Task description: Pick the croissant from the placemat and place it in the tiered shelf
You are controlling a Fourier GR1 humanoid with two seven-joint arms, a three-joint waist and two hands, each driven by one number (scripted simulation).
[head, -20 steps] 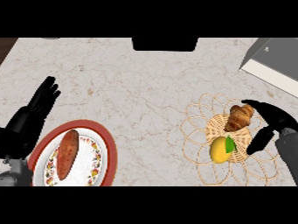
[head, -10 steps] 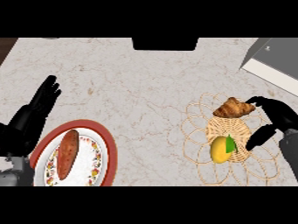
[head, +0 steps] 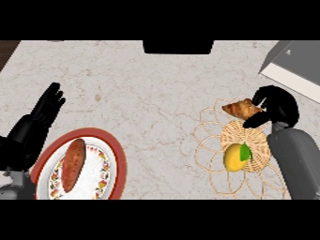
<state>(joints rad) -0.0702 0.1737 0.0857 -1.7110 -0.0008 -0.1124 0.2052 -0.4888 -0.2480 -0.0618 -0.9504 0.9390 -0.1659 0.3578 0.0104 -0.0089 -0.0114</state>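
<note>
Placemat (head: 214,154) at table's (head: 148,93) right — lemon (head: 237,157) on it, croissant (head: 241,108) over far edge; plate (head: 114,159) at left.

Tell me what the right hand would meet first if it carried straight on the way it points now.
Likely the grey tiered shelf: the right hand, curled on the croissant, points up-view toward it, though height is unclear.

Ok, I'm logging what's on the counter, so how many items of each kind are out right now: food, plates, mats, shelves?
Food: 3: golden-brown croissant, yellow lemon, reddish-brown sweet potato
Plates: 1: red-rimmed patterned plate
Mats: 1: woven wicker placemat
Shelves: 1: grey tiered shelf
Total: 6
</note>
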